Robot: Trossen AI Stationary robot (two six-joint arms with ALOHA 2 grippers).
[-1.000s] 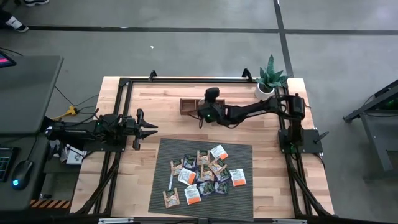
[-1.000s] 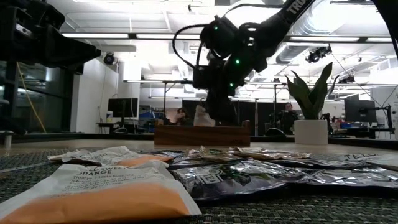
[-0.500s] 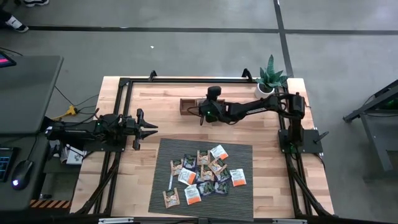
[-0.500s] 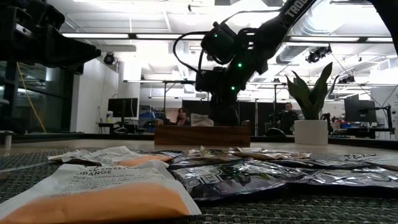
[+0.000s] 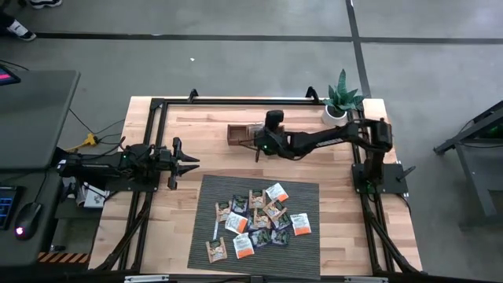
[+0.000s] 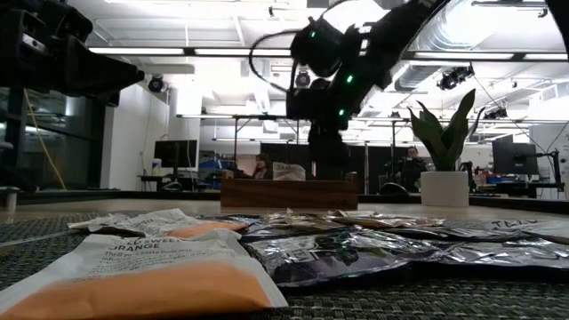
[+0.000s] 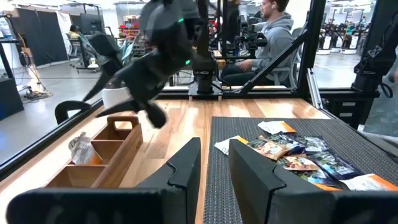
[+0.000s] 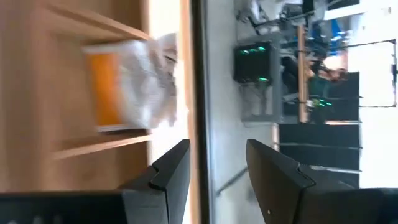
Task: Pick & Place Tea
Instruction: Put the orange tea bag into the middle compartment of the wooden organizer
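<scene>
Several small tea sachets [image 5: 255, 218], orange, white, tan and dark, lie flat on a dark mat [image 5: 306, 240]; in the low view the sachets [image 6: 178, 267] fill the foreground. One orange-and-white sachet [image 8: 130, 84] sits in a compartment of the wooden box [image 5: 238, 134], and its top edge [image 6: 289, 169] shows above the box wall. My right gripper [image 5: 258, 147] hovers open above the box, empty [image 8: 217, 155]. My left gripper [image 5: 191, 163] waits open at the table's left, level with the table [image 7: 214, 149].
A potted plant [image 5: 343, 98] stands at the far right corner, behind the box. A black frame rail [image 5: 236, 101] runs along the table edges. A thin white strip [image 5: 214, 228] lies on the mat's left part. People sit in the room beyond [image 7: 273, 37].
My right gripper has stayed open low over the wooden box, drifting slightly toward the table's right. The sachet now rests inside the box, upright against the wall. The left arm has kept still.
</scene>
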